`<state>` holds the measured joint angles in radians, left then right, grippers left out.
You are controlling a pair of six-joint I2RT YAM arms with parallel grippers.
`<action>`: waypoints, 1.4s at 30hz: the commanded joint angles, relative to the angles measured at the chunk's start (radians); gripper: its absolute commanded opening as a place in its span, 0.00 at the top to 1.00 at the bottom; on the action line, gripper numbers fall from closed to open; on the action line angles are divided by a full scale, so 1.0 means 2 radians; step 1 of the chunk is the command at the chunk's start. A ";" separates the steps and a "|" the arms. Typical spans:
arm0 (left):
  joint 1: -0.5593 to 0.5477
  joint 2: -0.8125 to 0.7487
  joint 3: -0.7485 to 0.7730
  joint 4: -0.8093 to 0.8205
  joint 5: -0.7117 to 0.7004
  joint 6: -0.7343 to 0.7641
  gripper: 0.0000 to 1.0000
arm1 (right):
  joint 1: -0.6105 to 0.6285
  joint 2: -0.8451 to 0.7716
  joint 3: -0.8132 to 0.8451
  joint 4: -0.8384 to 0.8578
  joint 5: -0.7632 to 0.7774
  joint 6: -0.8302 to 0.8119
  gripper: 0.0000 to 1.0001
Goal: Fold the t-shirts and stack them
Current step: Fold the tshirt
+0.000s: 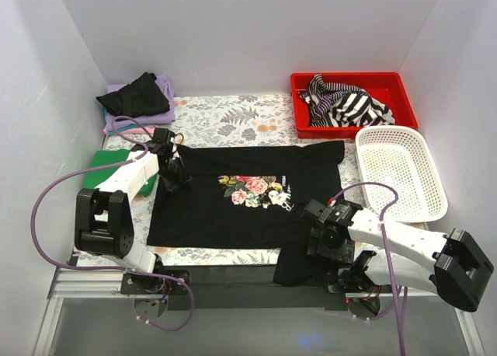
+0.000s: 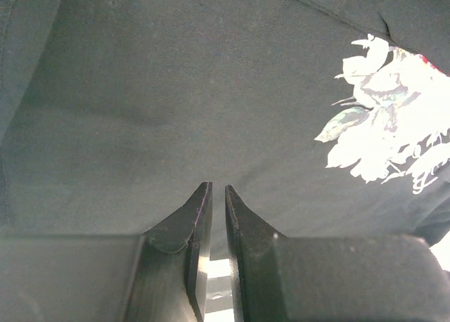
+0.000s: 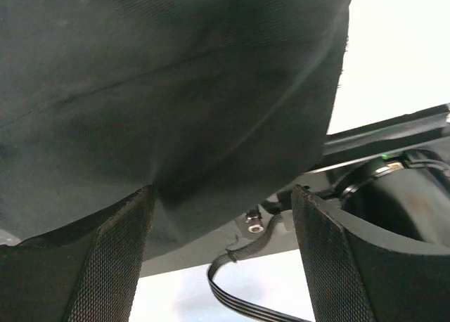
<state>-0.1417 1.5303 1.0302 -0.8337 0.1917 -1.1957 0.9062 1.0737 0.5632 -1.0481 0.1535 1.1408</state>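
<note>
A black t-shirt with a floral chest print lies spread flat on the patterned table cover. My left gripper sits over its left part. In the left wrist view its jaws stand almost together, tips a little above the black cloth. One part of the shirt hangs over the table's front edge. My right gripper is there, open wide, with the hanging black cloth just above its fingers. The cloth touches the left finger.
Black and lilac shirts are piled at the back left, with a green one under my left arm. A red bin at the back right holds a striped shirt. A white mesh basket stands in front of it.
</note>
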 commanded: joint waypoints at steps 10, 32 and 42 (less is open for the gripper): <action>-0.003 -0.010 0.000 0.003 0.005 0.008 0.89 | 0.047 0.068 0.021 0.031 0.026 0.037 0.67; -0.003 -0.018 0.006 -0.003 0.000 0.011 0.91 | -0.027 0.127 0.192 -0.017 0.168 -0.088 0.73; -0.003 -0.041 0.002 -0.063 -0.025 -0.010 0.86 | -0.092 0.147 0.237 0.027 0.189 -0.171 0.73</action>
<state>-0.1417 1.4834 1.0294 -0.8818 0.1730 -1.1980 0.7410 1.3502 1.0000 -1.0225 0.4824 0.8738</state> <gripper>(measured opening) 0.133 0.270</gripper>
